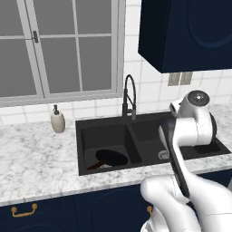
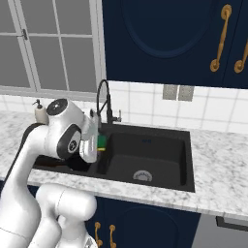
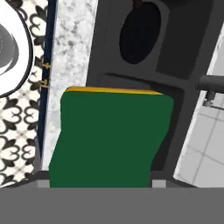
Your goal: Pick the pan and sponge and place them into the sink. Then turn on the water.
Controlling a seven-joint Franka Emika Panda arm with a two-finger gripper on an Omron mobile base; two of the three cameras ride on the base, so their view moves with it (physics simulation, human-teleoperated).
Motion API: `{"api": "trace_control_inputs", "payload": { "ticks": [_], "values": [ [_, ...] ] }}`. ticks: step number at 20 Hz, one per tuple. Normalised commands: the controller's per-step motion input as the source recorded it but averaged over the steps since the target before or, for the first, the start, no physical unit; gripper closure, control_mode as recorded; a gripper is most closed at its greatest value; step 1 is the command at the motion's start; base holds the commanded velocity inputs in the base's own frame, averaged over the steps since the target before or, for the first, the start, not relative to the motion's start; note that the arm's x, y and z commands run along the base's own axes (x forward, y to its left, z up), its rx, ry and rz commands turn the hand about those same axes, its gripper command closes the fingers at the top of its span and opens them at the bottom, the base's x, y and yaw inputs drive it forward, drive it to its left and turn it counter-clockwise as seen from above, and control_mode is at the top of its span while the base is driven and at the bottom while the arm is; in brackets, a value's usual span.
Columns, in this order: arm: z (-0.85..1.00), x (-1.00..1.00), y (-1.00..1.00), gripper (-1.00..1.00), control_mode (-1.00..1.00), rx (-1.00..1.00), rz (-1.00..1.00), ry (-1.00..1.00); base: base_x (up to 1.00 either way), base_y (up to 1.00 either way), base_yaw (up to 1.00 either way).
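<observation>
The green-faced yellow sponge (image 3: 109, 135) sits between my finger tips, and my gripper (image 3: 100, 181) is shut on it. From the right base view the sponge (image 2: 101, 142) hangs at the hand above the divider of the black double sink (image 2: 160, 152). The black pan (image 1: 111, 157) lies in the sink's left basin (image 1: 90, 140), its reddish-brown handle pointing to the front left. In the hand view the pan (image 3: 140, 33) appears beyond the sponge. No water shows at the black coil-spring faucet (image 1: 129, 97).
A beige soap dispenser (image 1: 57, 120) stands on the marble counter (image 1: 36, 154) left of the sink. Dark blue wall cabinets (image 2: 164, 38) hang above the counter on the right. The window (image 1: 59, 45) is behind the sink.
</observation>
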Motion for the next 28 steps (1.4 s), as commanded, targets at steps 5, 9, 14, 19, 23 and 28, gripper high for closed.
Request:
{"api": "trace_control_inputs", "payload": {
  "ticks": [5,9,14,19,23,28],
  "values": [
    [0.0,0.08,1.0,1.0,-1.0,-0.09,0.05,0.02,0.0,0.0,0.0],
    [0.0,0.21,1.0,1.0,-1.0,0.0,0.09,0.09,0.0,0.0,0.0],
    [0.0,0.34,0.92,1.0,-1.0,0.0,0.15,0.18,0.0,0.0,0.0],
    [-0.16,0.87,0.29,1.0,-1.0,0.0,0.02,0.21,0.0,0.0,0.0],
    [-0.61,1.0,0.25,1.0,-1.0,-0.01,-0.05,0.16,0.0,0.0,0.0],
    [-0.72,0.65,0.3,1.0,-1.0,-0.04,-0.03,0.08,0.0,0.0,0.0]
  ]
}}
